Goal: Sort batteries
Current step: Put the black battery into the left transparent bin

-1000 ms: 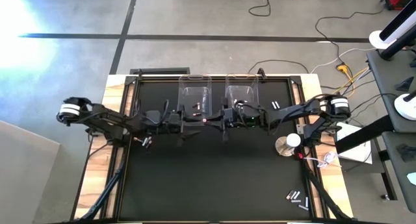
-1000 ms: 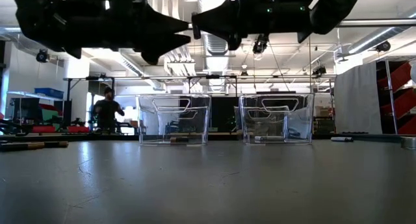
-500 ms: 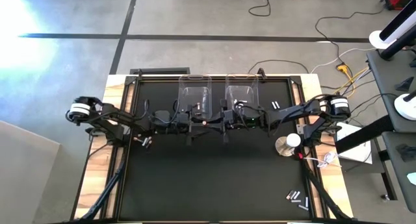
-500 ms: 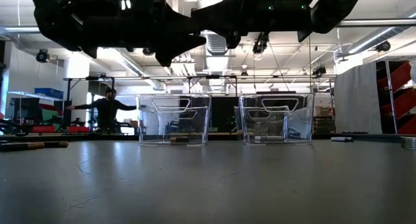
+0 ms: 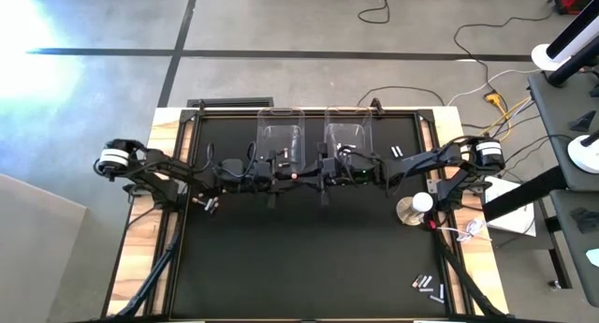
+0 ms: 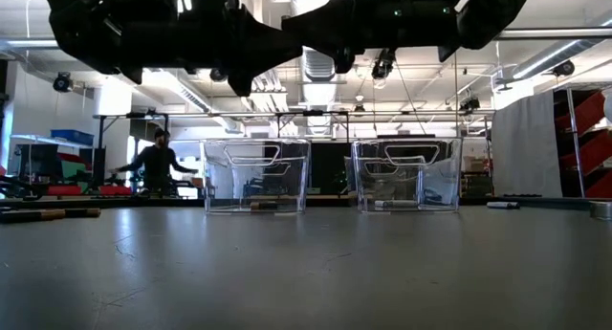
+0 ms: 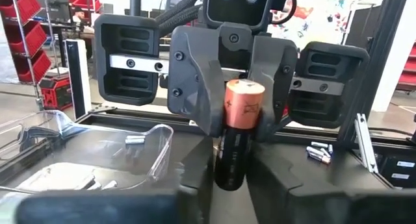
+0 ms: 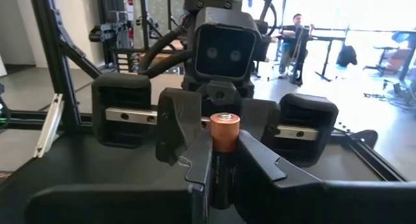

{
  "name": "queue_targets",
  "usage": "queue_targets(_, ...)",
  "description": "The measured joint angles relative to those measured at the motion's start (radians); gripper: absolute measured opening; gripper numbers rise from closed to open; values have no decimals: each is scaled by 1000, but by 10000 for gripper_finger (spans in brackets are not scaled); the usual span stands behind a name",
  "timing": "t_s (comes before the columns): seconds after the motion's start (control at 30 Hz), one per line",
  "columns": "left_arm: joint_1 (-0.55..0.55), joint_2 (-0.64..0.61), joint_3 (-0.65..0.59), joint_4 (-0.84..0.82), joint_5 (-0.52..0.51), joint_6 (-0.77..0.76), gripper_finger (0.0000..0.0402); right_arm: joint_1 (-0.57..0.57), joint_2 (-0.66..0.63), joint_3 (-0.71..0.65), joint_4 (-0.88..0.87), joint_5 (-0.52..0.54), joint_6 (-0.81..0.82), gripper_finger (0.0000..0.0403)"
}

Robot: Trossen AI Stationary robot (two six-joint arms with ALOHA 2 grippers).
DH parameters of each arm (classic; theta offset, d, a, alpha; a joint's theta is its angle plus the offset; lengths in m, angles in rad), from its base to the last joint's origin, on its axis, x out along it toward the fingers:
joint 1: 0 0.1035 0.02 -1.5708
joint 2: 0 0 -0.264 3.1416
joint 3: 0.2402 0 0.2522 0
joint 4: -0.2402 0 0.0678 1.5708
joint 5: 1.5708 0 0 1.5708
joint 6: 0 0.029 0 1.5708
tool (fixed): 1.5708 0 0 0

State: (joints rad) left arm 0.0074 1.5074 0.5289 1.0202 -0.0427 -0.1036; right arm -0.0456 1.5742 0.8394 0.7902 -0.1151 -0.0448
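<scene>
Starting well to the left of the left bin [image 5: 280, 136]: a few loose batteries [image 5: 208, 205] lying on the tabletop [image 5: 299, 257], not yet sorted.

Next, just in front of the left bin's right corner, raised above the tabletop: the left gripper [image 7: 231, 178], fingers closed narrowly around the dark lower body of one held battery [image 7: 242, 120], copper cap showing.

Touching that same battery from the opposite side: the right gripper [image 8: 218, 185], fingers likewise pinched nearly together on it. Judged as a hand-over between arms, with both grips on and neither released.

Inside the left bin, seen from table height: something small and dark on the floor, probably a battery or two, too small to count. In the right bin [image 5: 347, 136], just beside the left bin: a few silvery pieces [image 6: 382, 204] at the bottom.

Further right of the left bin, past its neighbour: a pale pair [image 5: 397, 152] on the tabletop. Nearer the front and further right again: a round silvery disc [image 5: 409, 209], no part of the sorting. Far to the right of the left bin, at the front corner: a small cluster [image 5: 429, 286] of light and dark cells.

Judging progress: early to middling. Some already binned, one in transit, three groups left outside.
</scene>
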Motion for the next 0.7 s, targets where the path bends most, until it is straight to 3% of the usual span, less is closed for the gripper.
queue_targets(0.13,0,1,0,-4,-2,3,32,0,0,1,-15,12,8,43)
queue_targets(0.23,0,1,0,-9,-2,-9,32,0,0,1,-26,12,14,53)
queue_targets(0.5,12,-31,0,-99,-2,-69,32,0,-50,1,-90,44,-8,127)
queue_targets(0.6,40,-89,15,-242,-23,-83,32,0,-131,1,-210,90,-64,153)
queue_targets(0.7,101,-150,82,-540,-53,-86,32,0,-231,1,-374,129,-83,173)
